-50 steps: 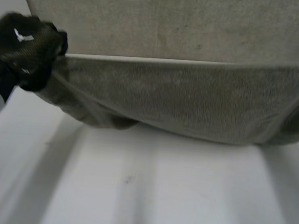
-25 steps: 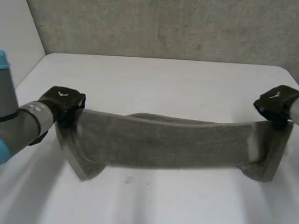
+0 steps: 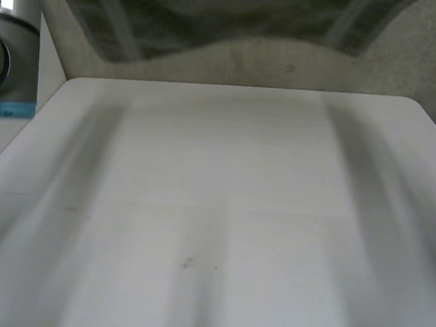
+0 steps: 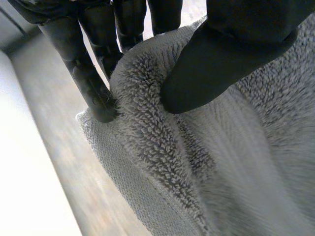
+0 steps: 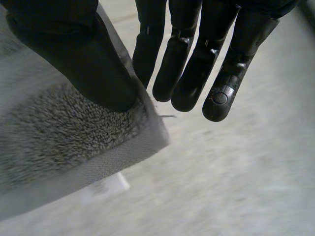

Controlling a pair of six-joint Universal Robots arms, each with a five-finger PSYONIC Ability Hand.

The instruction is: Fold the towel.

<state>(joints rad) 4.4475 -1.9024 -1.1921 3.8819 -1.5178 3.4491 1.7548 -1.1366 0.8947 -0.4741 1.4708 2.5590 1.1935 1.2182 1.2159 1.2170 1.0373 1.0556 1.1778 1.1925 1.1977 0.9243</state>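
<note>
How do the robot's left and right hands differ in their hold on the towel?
The left hand pinches a bunched fold of the towel; the right hand pinches a flat hemmed corner. The left hand's fingers sink into the pile; the right hand's fingers reach past the towel's edge. Both clamp it between thumb and fingers.

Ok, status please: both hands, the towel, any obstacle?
Left hand shut on towel edge. Right hand shut on towel corner. Towel in air above white table. No obstacle seen.
</note>
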